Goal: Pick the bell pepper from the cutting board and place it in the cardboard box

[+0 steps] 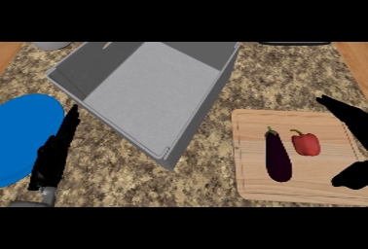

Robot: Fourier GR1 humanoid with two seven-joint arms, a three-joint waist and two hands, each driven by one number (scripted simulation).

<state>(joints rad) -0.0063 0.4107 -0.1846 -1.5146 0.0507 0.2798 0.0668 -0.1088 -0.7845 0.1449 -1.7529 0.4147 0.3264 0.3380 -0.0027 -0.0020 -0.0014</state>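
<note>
On the wooden cutting board (302, 187) lie the red bell pepper (306, 144) and an eggplant (277, 155). The grey box (147, 95) holds nothing. Right hand (351, 176) spreads its fingers by the pepper; left hand (57, 151) keeps fingers straight.

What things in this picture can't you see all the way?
- Right hand: head view; the picture's right edge cuts off its palm, only dark fingers and thumb show.
- Blue plate: the left edge cuts it off.
- Grey box: its far wall runs past the top of the view.
- Grey object at top left: mostly cut off, cannot tell what it is.
- Cutting board: its right end leaves the view.
</note>
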